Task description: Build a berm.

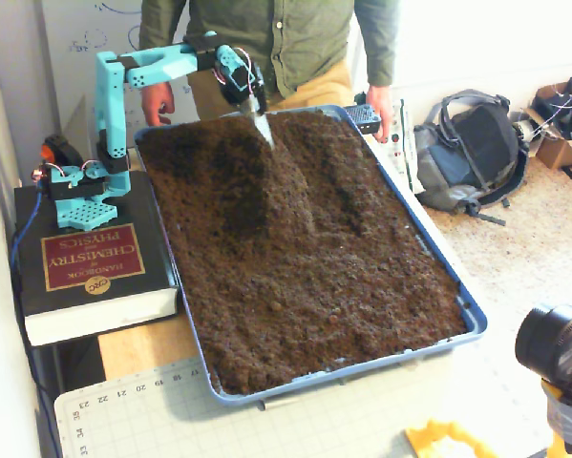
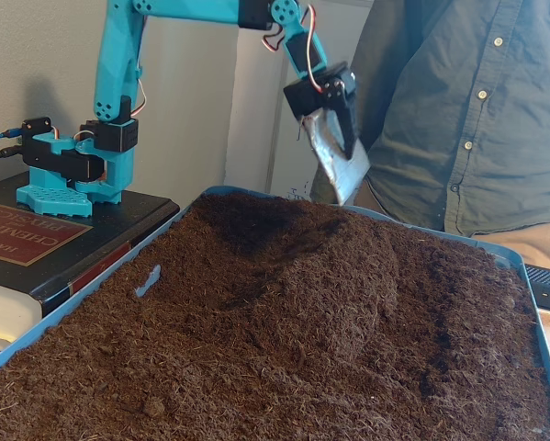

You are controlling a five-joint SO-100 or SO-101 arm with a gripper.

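The berm [image 1: 266,186] runs as a low ridge of loose, crumbly soil from the upper left of the blue tray [image 1: 438,277] toward its middle, soft and quick to slump, so I judge it cannot be grasped and is best shaped by pushing soil up against its sloping sides. The tray sits on the desk [image 1: 137,348] and is filled nearly to its rim with the same dark soil [image 2: 256,367]. The gripper [image 2: 343,161] hangs clear above the far end of the ridge, pinching a flat grey blade [image 2: 337,161] between its jaws.
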